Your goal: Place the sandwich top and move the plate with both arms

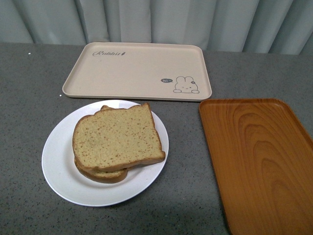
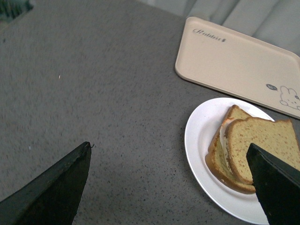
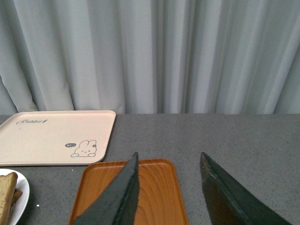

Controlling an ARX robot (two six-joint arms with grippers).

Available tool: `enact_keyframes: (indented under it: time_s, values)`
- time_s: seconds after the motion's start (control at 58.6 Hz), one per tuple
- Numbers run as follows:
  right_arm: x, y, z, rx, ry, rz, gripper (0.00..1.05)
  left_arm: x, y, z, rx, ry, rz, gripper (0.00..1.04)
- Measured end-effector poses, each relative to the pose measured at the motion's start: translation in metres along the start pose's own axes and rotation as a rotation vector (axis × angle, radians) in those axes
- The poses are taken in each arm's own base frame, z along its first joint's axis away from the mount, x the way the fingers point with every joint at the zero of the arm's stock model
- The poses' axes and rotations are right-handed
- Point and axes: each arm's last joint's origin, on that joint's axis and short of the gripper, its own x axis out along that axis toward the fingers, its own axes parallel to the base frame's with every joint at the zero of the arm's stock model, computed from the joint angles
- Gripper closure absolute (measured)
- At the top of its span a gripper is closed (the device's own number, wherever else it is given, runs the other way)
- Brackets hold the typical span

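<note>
The sandwich top (image 1: 116,137), a plain tan bread slice with brown crust, lies on a lower slice on the round white plate (image 1: 58,169) at the front left of the table. Neither gripper shows in the front view. In the left wrist view the left gripper (image 2: 168,147) is open and empty, with the plate (image 2: 199,140) and sandwich top (image 2: 265,140) beside one finger. In the right wrist view the right gripper (image 3: 168,157) is open and empty above the orange tray (image 3: 157,192); the plate's edge (image 3: 21,197) shows far off to one side.
A beige rabbit-print tray (image 1: 137,71) lies behind the plate. An orange wood-grain tray (image 1: 259,161) lies at the right. Grey speckled tabletop (image 1: 29,98) surrounds them. Pale curtains (image 1: 161,19) hang behind the table.
</note>
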Motion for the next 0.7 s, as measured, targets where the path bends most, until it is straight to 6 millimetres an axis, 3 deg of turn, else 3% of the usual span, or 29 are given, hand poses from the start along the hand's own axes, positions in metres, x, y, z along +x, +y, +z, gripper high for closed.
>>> enact_keyframes:
  time_s: [0.171, 0.307, 0.443, 0.563, 0.699]
  values:
    - [0.0, 0.0, 0.0, 0.0, 0.0, 0.0, 0.31, 0.033, -0.002, 0.007, -0.14, 0.052, -0.022, 0.06]
    - [0.0, 0.0, 0.0, 0.0, 0.0, 0.0, 0.07, 0.072, -0.005, 0.013, -0.226, 0.108, -0.052, 0.06]
    - [0.0, 0.0, 0.0, 0.0, 0.0, 0.0, 0.09, 0.117, -0.004, -0.001, -0.312, 0.276, -0.063, 0.06]
    - [0.0, 0.0, 0.0, 0.0, 0.0, 0.0, 0.09, 0.138, -0.002, -0.017, -0.38, 0.397, -0.049, 0.06]
    - [0.0, 0.0, 0.0, 0.0, 0.0, 0.0, 0.09, 0.156, -0.001, -0.021, -0.438, 0.437, -0.034, 0.06]
